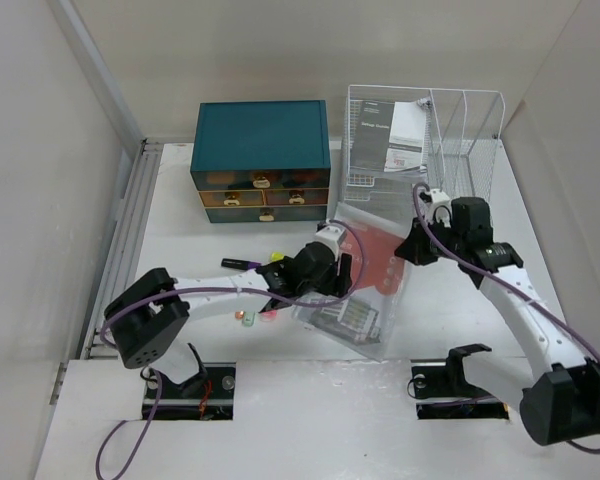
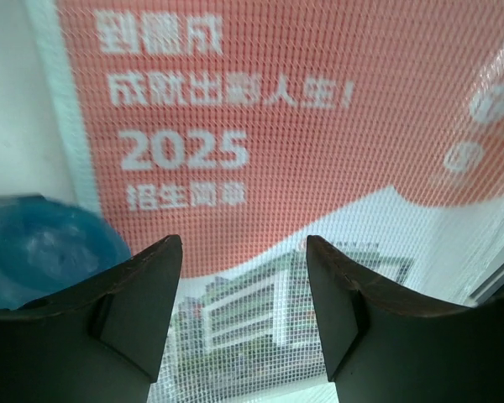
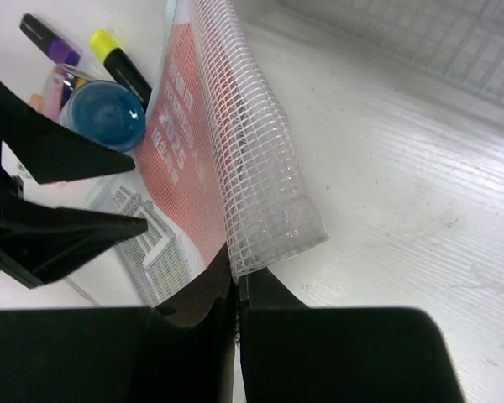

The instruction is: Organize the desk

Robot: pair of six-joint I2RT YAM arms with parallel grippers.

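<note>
The white desk carries a clear mesh pouch with a red leaflet inside, at the middle, its right side lifted. My right gripper is shut on the pouch's right corner, and the mesh edge curls up out of the closed jaws. My left gripper is open just above the pouch's left part. In the left wrist view its jaws stand apart over the leaflet, with nothing between them.
A teal drawer box stands at the back, with a white wire rack holding papers to its right. A black marker, a yellow highlighter and a blue round object lie left of the pouch. Small coloured items lie under the left arm.
</note>
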